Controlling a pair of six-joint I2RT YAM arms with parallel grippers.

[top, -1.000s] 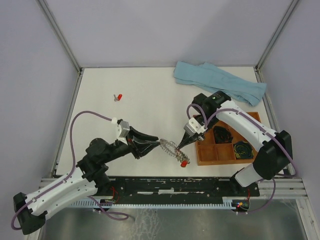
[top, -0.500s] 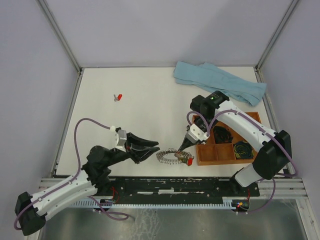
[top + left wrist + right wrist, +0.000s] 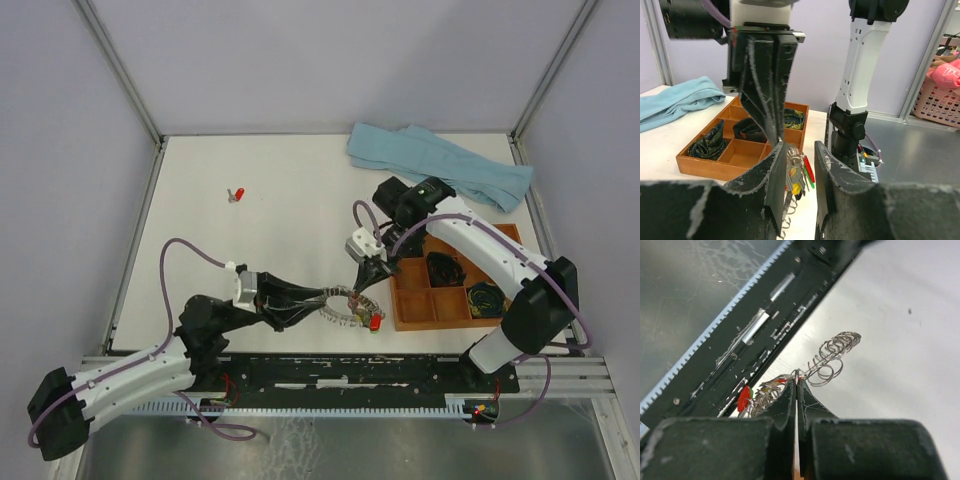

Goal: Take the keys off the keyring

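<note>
The keyring (image 3: 344,309), a silvery ring fringed with small loops, is held up in the air near the table's front, left of the tray. Its keys (image 3: 375,322) hang at its right end, a red head showing. My right gripper (image 3: 361,287) is shut on a wire of the keyring (image 3: 832,356) from above; a red key (image 3: 744,398) hangs to the left. My left gripper (image 3: 324,297) is open with its fingers on either side of the keyring (image 3: 793,156); red, green and yellow keys (image 3: 806,173) hang between them. A loose red key (image 3: 238,194) lies far left.
A wooden compartment tray (image 3: 408,318) with dark coiled bundles stands to the right of the ring, also in the left wrist view (image 3: 705,169). A blue cloth (image 3: 435,165) lies at the back right. The table's front edge and black rail (image 3: 340,370) are just below the ring.
The left gripper let go of the ring, drew back, then came forward again with its open fingers around the ring. The right wrist turned and shifted left, still holding the ring.
</note>
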